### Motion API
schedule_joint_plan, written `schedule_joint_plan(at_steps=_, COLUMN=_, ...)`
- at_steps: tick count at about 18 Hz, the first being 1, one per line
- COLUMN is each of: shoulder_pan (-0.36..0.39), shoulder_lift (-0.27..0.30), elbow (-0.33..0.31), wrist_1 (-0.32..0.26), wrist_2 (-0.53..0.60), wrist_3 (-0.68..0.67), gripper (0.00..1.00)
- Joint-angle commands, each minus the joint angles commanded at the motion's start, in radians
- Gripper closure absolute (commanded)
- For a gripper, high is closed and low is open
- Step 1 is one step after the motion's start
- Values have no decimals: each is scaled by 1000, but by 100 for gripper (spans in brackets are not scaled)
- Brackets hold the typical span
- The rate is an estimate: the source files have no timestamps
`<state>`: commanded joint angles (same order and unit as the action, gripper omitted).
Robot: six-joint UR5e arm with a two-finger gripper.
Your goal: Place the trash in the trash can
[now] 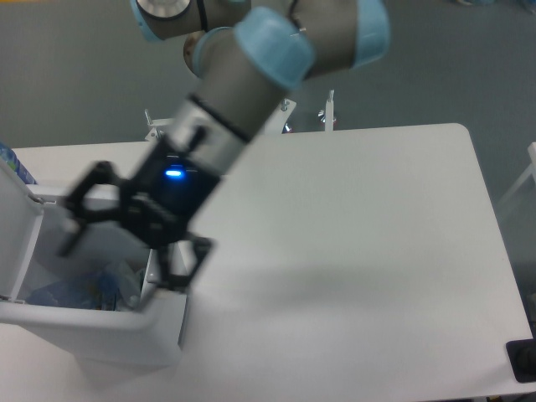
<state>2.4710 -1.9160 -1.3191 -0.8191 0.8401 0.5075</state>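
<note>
The white trash can (109,318) stands at the table's front left corner with its lid (15,226) swung up on the left side. A clear plastic bottle (84,289) with blue on it lies inside the can. My gripper (124,251) hangs over the can's opening, open and empty, with one black finger (71,234) to the left and the other finger (182,266) by the can's right wall. The frame is motion-blurred. The small white wrapper wad is not in view.
The white table (352,243) ends at a rounded far right corner and a right edge. A black object (523,362) sits at the front right corner. Metal brackets (328,109) stand behind the far edge. A blue-and-white item (15,163) shows at the left edge behind the lid.
</note>
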Motion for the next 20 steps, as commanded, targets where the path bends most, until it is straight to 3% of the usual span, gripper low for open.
schedule_joint_plan(at_steps=3, shoulder_pan=58, shoulder_lift=-2, elbow=-57, wrist_1=-2, wrist_2=156, wrist_3=64, gripper=0)
schedule_joint_plan(at_steps=7, shoulder_pan=130, shoulder_lift=-2, elbow=-156, wrist_1=-5, wrist_2=356, wrist_3=267, gripper=0)
schedule_joint_plan(at_steps=15, shoulder_pan=201, shoulder_lift=-43, elbow=-230, wrist_1=-49, wrist_2=655, wrist_3=650, gripper=0)
schedule_joint_plan(at_steps=17, shoulder_pan=210, shoulder_lift=-43, elbow=-256, wrist_1=-49, wrist_2=680, wrist_3=741, gripper=0)
schedule_joint_plan(at_steps=20, shoulder_pan=215, shoulder_lift=-46, elbow=-259, wrist_1=-49, wrist_2=682, wrist_3=769, gripper=0)
